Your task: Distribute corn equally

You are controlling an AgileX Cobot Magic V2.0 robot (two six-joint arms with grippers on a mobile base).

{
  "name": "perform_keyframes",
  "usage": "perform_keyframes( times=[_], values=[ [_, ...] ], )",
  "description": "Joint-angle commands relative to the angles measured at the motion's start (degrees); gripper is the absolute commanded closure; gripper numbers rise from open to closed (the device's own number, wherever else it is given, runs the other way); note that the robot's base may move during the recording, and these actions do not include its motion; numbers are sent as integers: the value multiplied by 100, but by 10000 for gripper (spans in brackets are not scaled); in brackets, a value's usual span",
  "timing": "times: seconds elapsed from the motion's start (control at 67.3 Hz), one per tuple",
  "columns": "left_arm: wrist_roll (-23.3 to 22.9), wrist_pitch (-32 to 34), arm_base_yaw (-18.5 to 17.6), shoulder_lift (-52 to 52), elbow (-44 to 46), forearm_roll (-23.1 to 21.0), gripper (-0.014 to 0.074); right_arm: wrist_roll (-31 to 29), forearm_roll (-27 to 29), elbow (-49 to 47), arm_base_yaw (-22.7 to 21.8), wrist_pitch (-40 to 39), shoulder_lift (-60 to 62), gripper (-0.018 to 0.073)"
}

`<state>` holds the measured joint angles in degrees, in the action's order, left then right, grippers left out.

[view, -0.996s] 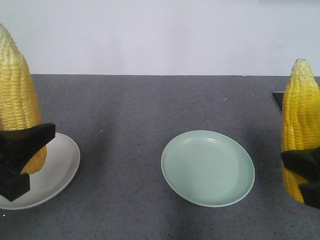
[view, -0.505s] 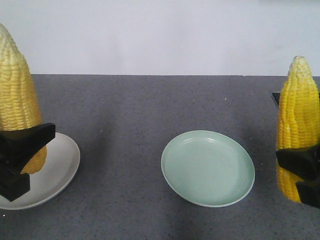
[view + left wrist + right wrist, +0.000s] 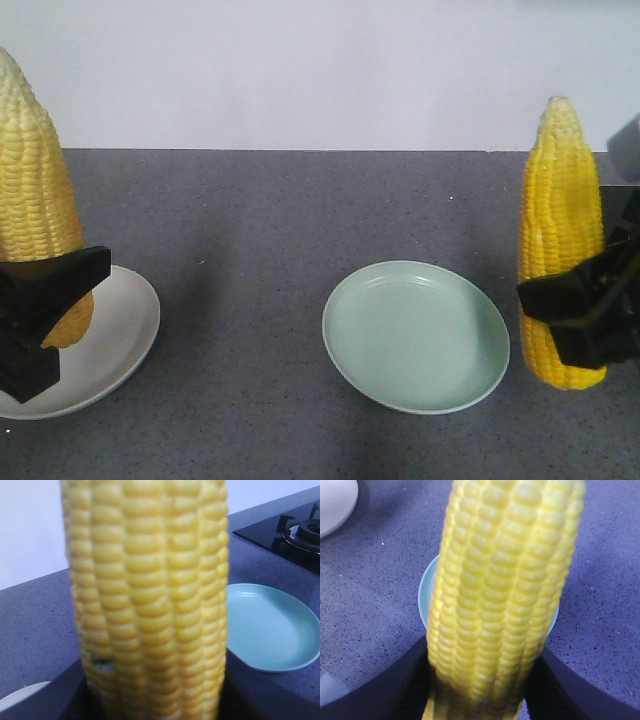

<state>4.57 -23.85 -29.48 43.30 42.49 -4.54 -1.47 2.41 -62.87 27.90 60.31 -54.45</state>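
Note:
Two cobs of corn are held upright, tips up. The left corn (image 3: 35, 190) stands over the near part of a white plate (image 3: 125, 320), with my left gripper (image 3: 45, 305) shut on its lower half. The right corn (image 3: 560, 230) hangs just right of a pale green plate (image 3: 415, 335), my right gripper (image 3: 580, 315) shut on it. In the left wrist view the corn (image 3: 150, 605) fills the frame between dark fingers (image 3: 245, 690). The right wrist view shows the corn (image 3: 505, 590) above the green plate's rim (image 3: 426, 592), gripped by the black fingers (image 3: 395, 685).
The grey speckled counter (image 3: 260, 230) runs back to a white wall. A black stove top (image 3: 295, 535) lies beyond the green plate (image 3: 270, 630) in the left wrist view. The white plate's edge (image 3: 335, 500) shows at the top left of the right wrist view.
My right gripper has carried its corn leftward and slightly up, closer to the green plate's right rim. The left gripper and its corn have not moved.

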Motion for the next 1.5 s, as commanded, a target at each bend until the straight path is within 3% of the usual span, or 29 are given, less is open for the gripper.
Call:
perform_keyframes(
  times=[0.0,0.684,0.966,1.486],
  values=[
    [-28,434,-23,-32,140,-50,333,-9,17,-504,-14,-16,-457,351],
    [-28,434,-23,-32,140,-50,333,-69,-241,-2539,-19,1198,-3567,349],
    [-28,434,-23,-32,140,-50,333,-69,-564,-2652,-19,1288,-4310,349],
    [-28,434,-23,-32,140,-50,333,-73,-633,-2652,-19,1341,-4968,325]
  ],
)
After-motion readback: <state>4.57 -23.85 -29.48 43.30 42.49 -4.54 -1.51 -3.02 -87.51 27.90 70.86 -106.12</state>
